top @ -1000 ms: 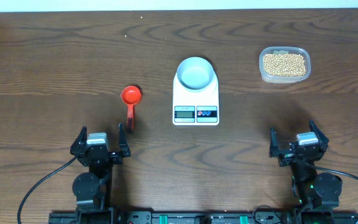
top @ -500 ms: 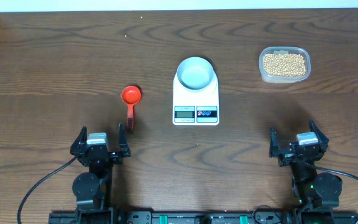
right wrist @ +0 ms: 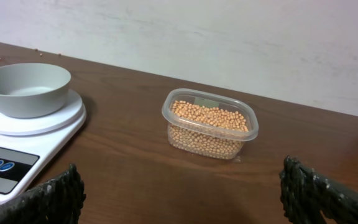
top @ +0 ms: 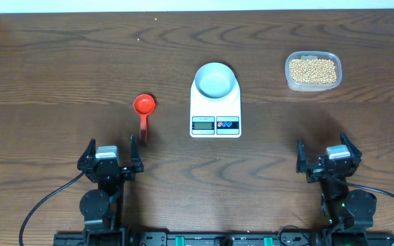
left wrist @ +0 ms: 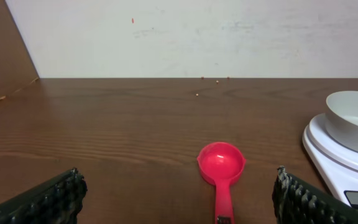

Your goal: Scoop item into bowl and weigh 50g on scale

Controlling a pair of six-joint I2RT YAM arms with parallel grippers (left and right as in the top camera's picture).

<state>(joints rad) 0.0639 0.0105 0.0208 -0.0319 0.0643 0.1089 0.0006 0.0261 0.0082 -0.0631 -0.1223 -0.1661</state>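
- Overhead view, key relation: red plastic measuring scoop (top: 144, 109) lies just ahead of the left gripper (top: 111, 156), off toward its right finger. Long axis runs near to far, handle end nearest the gripper, cup at the far end.
- Left gripper: jaws spread wide, holding nothing; the nearer arm for the scoop.
- Right gripper (top: 325, 156): jaws equally wide, holding nothing; nearer the clear rounded plastic tub (top: 289, 80).
- Small round tan-yellow beans (top: 312, 68): nearly all in the tub, far right, well apart from both grippers.
- Pale blue-white round bowl (top: 215, 80): empty, on the far end of the white rectangular digital scale (top: 215, 109), centre.
- Surface: dark wood-grain table (top: 60, 68), open room around the scoop; pale wall behind.
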